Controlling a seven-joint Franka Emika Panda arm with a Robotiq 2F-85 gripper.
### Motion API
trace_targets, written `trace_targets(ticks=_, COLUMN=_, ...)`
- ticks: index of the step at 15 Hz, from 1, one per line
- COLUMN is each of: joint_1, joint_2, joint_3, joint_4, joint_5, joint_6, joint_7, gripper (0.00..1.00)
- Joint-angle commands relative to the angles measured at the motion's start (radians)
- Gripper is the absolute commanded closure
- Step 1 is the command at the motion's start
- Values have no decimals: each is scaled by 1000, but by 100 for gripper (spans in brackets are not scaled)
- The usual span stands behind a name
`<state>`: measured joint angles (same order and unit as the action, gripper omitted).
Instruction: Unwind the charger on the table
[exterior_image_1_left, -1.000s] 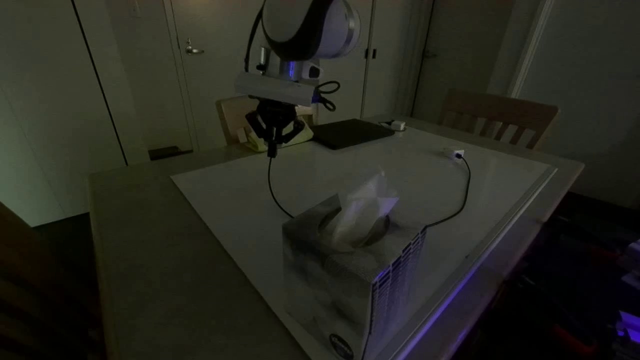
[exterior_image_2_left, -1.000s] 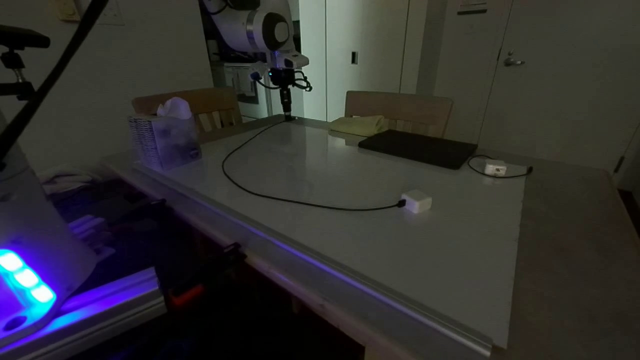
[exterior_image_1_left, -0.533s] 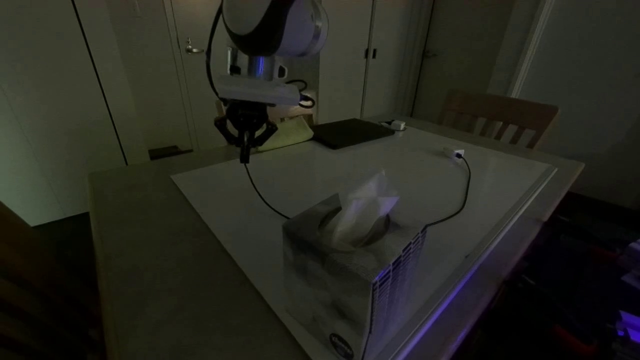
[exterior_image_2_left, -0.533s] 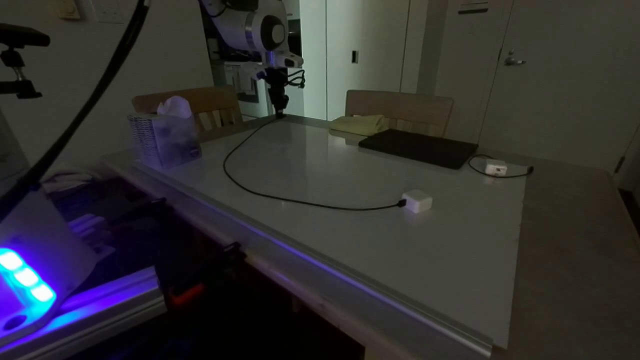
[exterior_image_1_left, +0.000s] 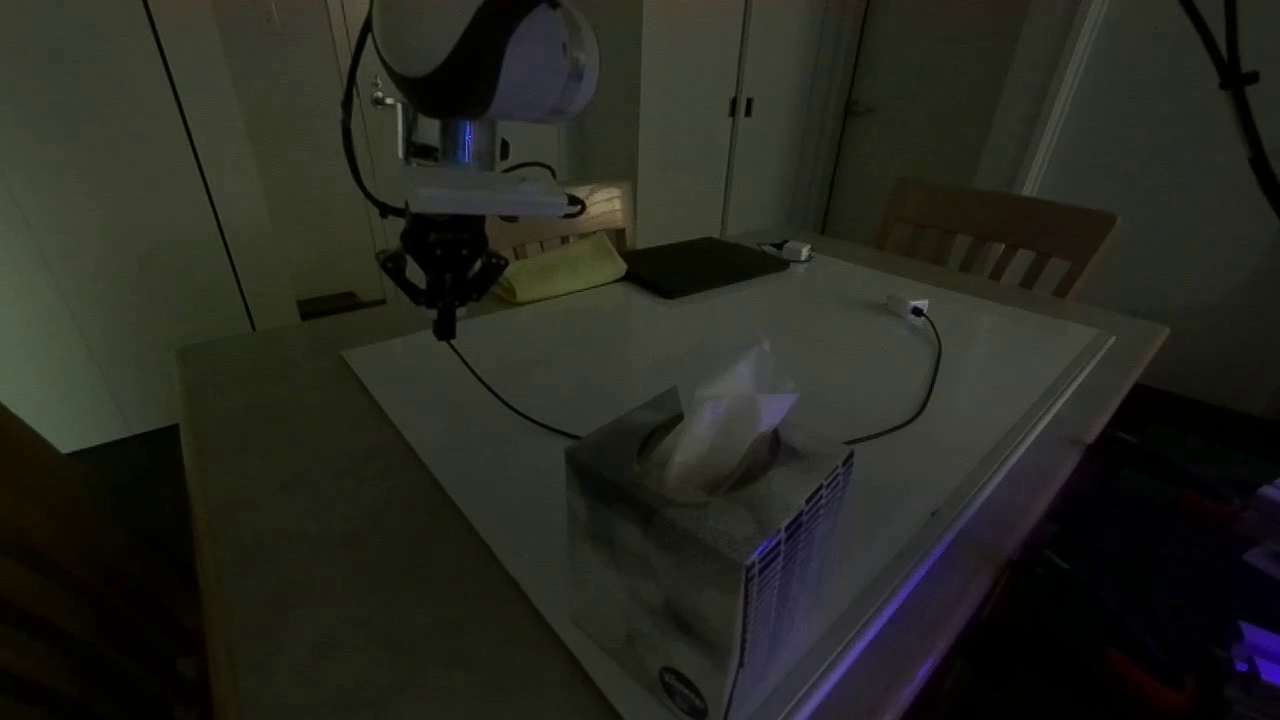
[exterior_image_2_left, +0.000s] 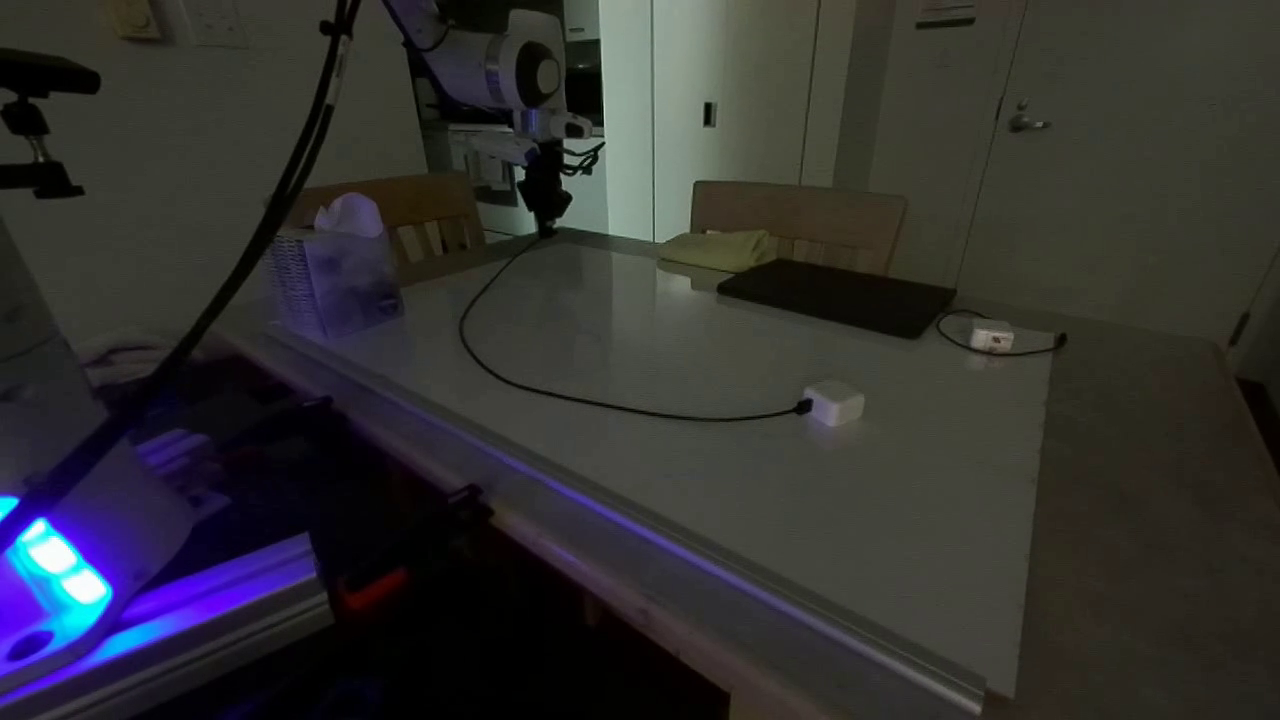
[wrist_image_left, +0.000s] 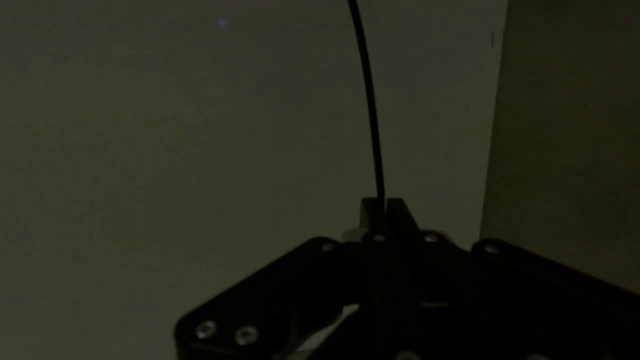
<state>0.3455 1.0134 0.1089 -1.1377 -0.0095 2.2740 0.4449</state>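
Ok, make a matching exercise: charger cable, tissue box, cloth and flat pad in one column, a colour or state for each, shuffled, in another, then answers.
1. Charger cable
2. Tissue box
3. Cloth
4. Flat pad

A. Yellowish
B. Black and rectangular
C. Pinched between the fingers
D. White tissue sticking out on top

Pairs: 1-C, 2-D, 3-A, 4-B

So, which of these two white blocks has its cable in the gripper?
The white block farther from the black pad: only its cable reaches the gripper. The other block sits near the pad.
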Motion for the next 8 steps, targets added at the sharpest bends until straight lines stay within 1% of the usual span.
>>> trace_targets(ticks=1, joint_1=15, joint_2=10, joint_3=-6, joint_4=15, joint_5=15, joint_6=-10, joint_7=-43, gripper=99)
trace_targets(ticks=6, joint_1=26, joint_2=48, joint_3=66, joint_4=62, joint_5=11, joint_6=-35, joint_7=-273, gripper=99)
trace_targets(ticks=8, joint_1=14, joint_2=55, joint_3=113, joint_4=56, joint_5=2, joint_6=-34, joint_7=-369, gripper=99)
